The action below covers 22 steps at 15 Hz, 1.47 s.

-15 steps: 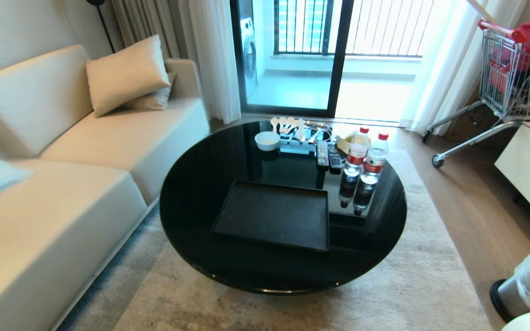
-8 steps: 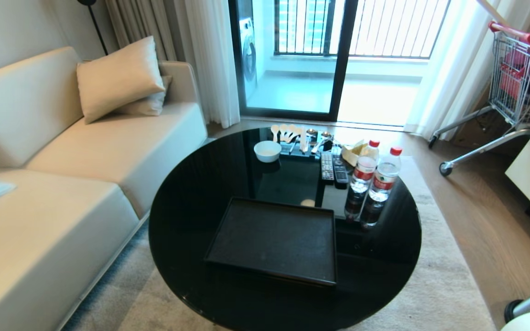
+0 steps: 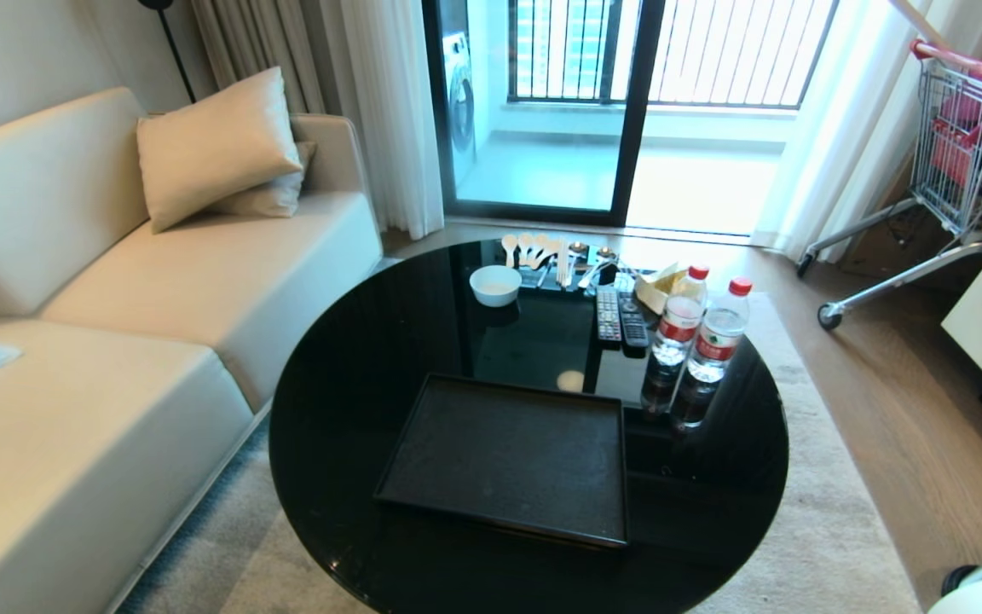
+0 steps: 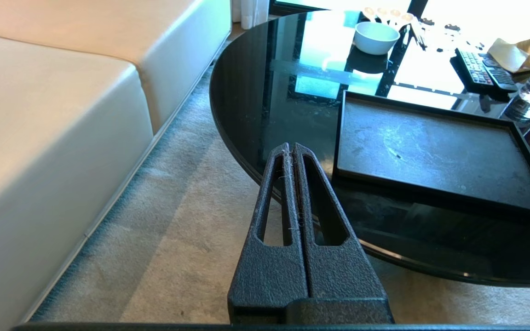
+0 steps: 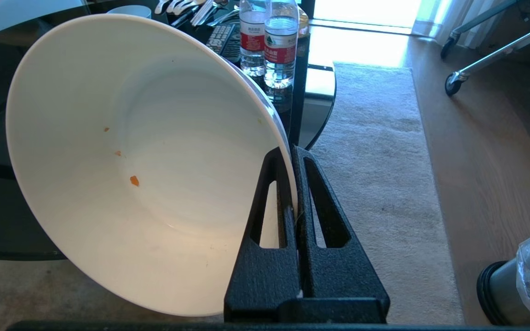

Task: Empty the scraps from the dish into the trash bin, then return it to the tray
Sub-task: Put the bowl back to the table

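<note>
The dish [image 5: 145, 161] is pinched by its rim in the right gripper [image 5: 291, 151], fingers pressed together on the thin edge from both sides. It's held tipped on edge, off the table, w/ the hollow turned toward the wrist camera. Only a few tiny orange flecks of the scraps [image 5: 134, 180] are left stuck inside, so the dumping is judged done and the return leg is what remains. A rim pinch like this was likely chosen because the wall is too wide to span — but it leaves a glossy bowl hanging from one small contact, so slip or swing is the risk.

The left gripper [image 4: 291, 149] is seen w/ fingers pressed together on nothing, held low by the near-left edge of the round black table [image 3: 346, 358], above the carpet; it looks idle.

The tray [image 3: 508, 452] is lying at the table's near side, bare, its low raised rim the only lip to be cleared. Room above it is open. To the far right two water bottles [image 3: 700, 328] are standing just beyond the tray's corner; remotes [image 3: 619, 315], a small white bowl [image 3: 495, 284] and cutlery are kept well apart at the far edge. The trash bin [image 5: 522, 280] is on the floor at near right, beside the rug — clear of the path back.
</note>
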Motion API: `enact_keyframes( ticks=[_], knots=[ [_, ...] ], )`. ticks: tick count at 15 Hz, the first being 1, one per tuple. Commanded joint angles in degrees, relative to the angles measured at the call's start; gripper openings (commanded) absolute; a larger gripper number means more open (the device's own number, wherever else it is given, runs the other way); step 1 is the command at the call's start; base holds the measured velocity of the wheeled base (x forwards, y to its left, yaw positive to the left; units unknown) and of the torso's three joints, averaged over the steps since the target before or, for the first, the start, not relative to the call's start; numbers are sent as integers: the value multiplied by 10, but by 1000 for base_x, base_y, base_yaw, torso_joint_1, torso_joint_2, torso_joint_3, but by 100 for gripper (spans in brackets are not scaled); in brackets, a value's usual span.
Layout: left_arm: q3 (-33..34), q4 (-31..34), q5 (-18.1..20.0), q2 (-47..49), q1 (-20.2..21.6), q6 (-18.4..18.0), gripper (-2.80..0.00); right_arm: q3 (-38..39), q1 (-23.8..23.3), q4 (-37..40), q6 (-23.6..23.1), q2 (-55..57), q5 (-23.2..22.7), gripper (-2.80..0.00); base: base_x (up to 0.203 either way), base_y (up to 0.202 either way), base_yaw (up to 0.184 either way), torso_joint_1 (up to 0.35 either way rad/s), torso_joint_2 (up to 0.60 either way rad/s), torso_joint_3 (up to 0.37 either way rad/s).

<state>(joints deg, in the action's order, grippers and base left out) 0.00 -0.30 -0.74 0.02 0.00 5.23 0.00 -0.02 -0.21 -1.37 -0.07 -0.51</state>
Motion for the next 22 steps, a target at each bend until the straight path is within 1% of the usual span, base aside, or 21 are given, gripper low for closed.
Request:
enact_keyframes(
  ticks=[1,5,7,8,9,11,17,19,22],
  knots=[
    [0,0,0,0,0,0,-280,0,0,0,1,1,-1,-280,0,0,0,0,0,0],
    [0,0,0,0,0,0,-280,0,0,-1,2,1,-2,-280,0,0,0,0,0,0],
    [0,0,0,0,0,0,-280,-5,0,1,-6,1,-2,-280,0,0,0,0,0,0],
    [0,0,0,0,0,0,-280,-23,0,6,-13,5,-9,-280,0,0,0,0,0,0],
    [0,0,0,0,0,0,-280,-45,0,12,-18,22,-27,-280,0,0,0,0,0,0],
    [0,0,0,0,0,0,-280,-97,2,21,-27,90,-42,-280,0,0,0,0,0,0],
    [0,0,0,0,0,0,-280,-238,3,25,-78,345,-51,-280,0,0,0,0,0,0],
    [0,0,0,0,0,0,-280,-283,4,24,-89,428,-53,-280,0,0,0,0,0,0],
    [0,0,0,0,0,0,-280,-350,29,24,-94,552,-55,-280,0,0,0,0,0,0]
  ],
)
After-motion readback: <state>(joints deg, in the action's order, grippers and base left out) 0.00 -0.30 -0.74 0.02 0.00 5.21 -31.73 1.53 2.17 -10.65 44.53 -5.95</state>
